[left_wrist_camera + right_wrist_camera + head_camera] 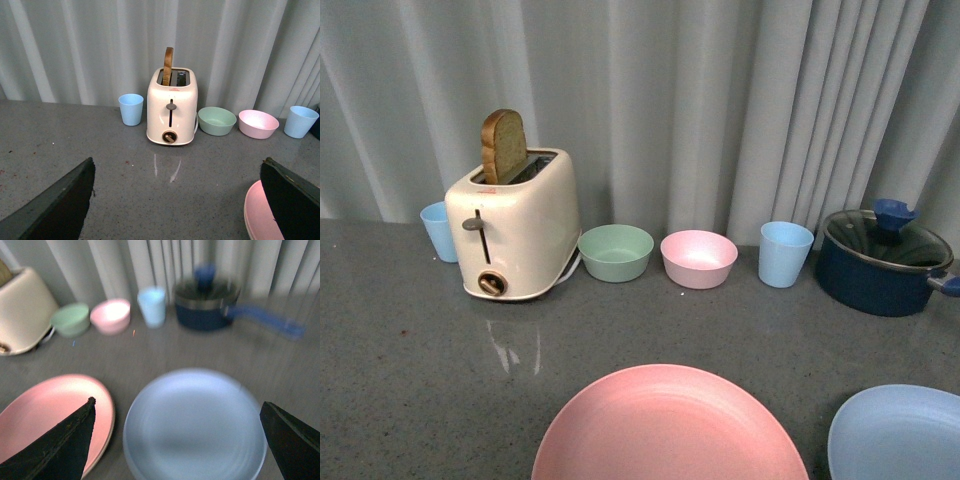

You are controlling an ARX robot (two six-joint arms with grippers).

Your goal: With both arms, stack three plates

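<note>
A large pink plate (668, 425) lies on the grey counter at the front centre. A light blue plate (900, 435) lies to its right at the front right corner. The beige plate is out of view. Neither arm shows in the front view. My left gripper (177, 200) is open over bare counter, with the pink plate's edge (257, 215) beside its right finger. My right gripper (177, 440) is open above the light blue plate (195, 425), which lies between the fingers, and the pink plate (50, 410) lies beside it. The right wrist view is blurred.
Along the curtain stand a light blue cup (439, 231), a cream toaster (515, 225) with a slice of bread (504, 146), a mint-green bowl (616, 252), a pink bowl (699, 258), another light blue cup (785, 253) and a dark blue lidded pot (880, 260).
</note>
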